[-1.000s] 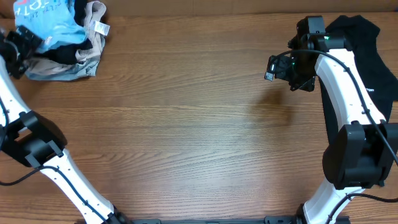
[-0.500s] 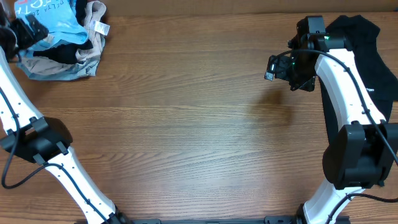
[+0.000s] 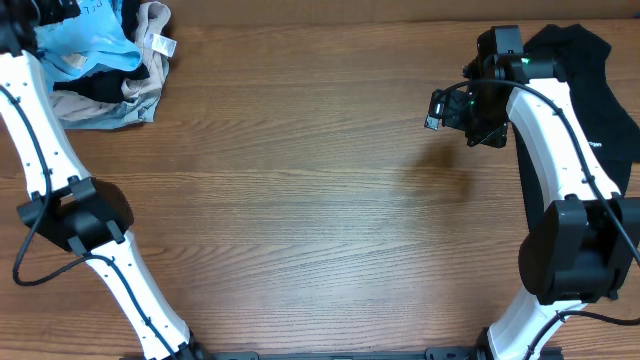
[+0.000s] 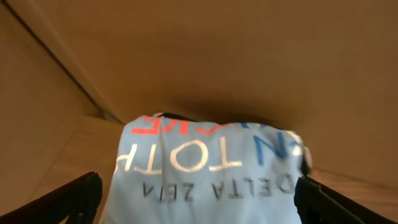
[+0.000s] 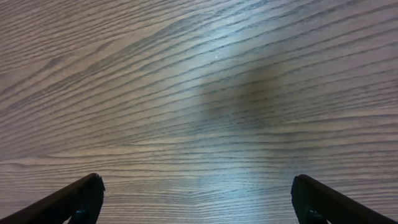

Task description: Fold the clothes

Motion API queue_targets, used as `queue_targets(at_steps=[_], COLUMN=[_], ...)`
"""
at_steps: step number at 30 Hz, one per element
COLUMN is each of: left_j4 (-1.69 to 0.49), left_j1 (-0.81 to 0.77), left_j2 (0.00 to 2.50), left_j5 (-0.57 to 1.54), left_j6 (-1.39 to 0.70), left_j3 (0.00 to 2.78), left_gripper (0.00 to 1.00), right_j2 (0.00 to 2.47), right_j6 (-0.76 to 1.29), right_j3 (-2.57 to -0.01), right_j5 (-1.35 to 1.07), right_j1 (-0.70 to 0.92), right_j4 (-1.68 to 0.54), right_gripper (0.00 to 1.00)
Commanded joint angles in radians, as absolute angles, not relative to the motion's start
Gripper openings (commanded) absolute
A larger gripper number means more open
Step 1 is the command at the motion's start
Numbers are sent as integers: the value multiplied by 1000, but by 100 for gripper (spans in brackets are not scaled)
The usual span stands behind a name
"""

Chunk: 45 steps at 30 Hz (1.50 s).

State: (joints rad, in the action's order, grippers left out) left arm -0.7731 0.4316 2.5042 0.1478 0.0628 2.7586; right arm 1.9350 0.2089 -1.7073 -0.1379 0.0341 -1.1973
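Note:
The light blue T-shirt (image 3: 97, 42) lies crumpled on top of a pile at the far left corner of the table. In the left wrist view its white and red lettering (image 4: 205, 165) faces the camera. My left gripper (image 3: 45, 10) is open above the far left edge of the pile. I cannot tell whether its two jaws (image 4: 199, 202) touch the shirt. My right gripper (image 3: 445, 108) is open and empty above bare wood at the right, and its jaws (image 5: 199, 199) show only table grain between them.
Under the T-shirt sits a bundle of black and beige garments (image 3: 145, 55). A larger plain black garment (image 3: 600, 80) lies at the far right behind my right arm. A brown wall (image 4: 249, 56) rises just behind the pile.
My left gripper has moved toward the far edge of the table, over the top left of the pile. The right arm has not moved.

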Motion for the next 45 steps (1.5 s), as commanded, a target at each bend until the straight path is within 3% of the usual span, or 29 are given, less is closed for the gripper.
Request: queue_targets(at_steps=[1, 12, 20, 25, 33, 38, 45], left_j4=[-714, -384, -379, -524, -1013, -1203, -1259], left_j1=[429, 386, 364, 364, 357, 353, 353], left_j2=[2493, 2494, 2479, 2421, 2243, 2104, 2039], left_j5=[139, 59, 16, 43, 46, 45, 45], left_j6=[87, 138, 113, 70, 63, 45, 45], left_j3=[2631, 2143, 2119, 2318, 2718, 2769, 2769], left_gripper=[100, 100, 100, 100, 100, 100, 100], right_j2=[1938, 1938, 1938, 1922, 1854, 1814, 1705], right_j6=[205, 205, 205, 172, 148, 123, 123], right_j3=[-1721, -1721, -1724, -1792, -2179, -2483, -2759], right_j5=[-128, -128, -128, -126, 27, 36, 33], right_j1=[32, 32, 32, 32, 32, 32, 32], right_j4=[-1193, -1187, -1181, -1208, -1388, -1531, -1689], right_gripper=[100, 100, 100, 100, 100, 100, 100])
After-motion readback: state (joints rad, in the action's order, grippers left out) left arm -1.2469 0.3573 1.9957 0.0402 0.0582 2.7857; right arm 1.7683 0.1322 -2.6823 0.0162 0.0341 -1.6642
